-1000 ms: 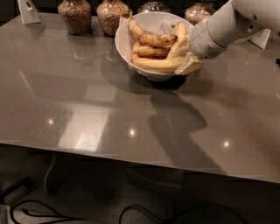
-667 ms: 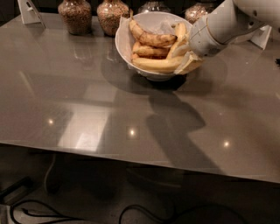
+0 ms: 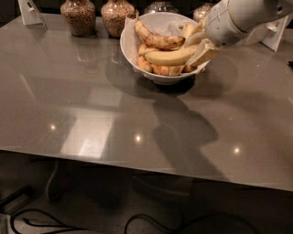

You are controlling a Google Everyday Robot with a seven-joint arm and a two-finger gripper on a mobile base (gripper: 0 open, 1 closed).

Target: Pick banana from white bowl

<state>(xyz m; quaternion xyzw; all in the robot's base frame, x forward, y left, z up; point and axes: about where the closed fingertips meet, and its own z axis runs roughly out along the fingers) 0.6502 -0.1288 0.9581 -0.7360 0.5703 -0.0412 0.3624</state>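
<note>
The robot's arm has risen a little since a second ago, and the long, gently curved pale yellow banana [image 3: 167,57] has come up with it, now lying higher across the heap than before. The pincer [image 3: 198,49] sits over the right side of the large round deep white bowl [image 3: 130,50], its two pale fingers [image 3: 204,54] closed narrowly on the right end of that banana, one above and one below. The banana is inside the bowl's rim, its left end resting on the fruit beneath.

Three bananas can be counted: the held one, a darker brown-blotched banana [image 3: 158,40] lying behind it, and a shorter yellow banana [image 3: 187,30] near the upper finger. Orange-tan pieces [image 3: 162,69] lie under them; how many there are cannot be told.

The one bowl stands toward the back of the glossy grey surface [image 3: 91,114]. Four glass jars [image 3: 78,17] line the far edge, two plainly full of brown grains. Two white card stands [image 3: 29,11] stand at the back corners.
</note>
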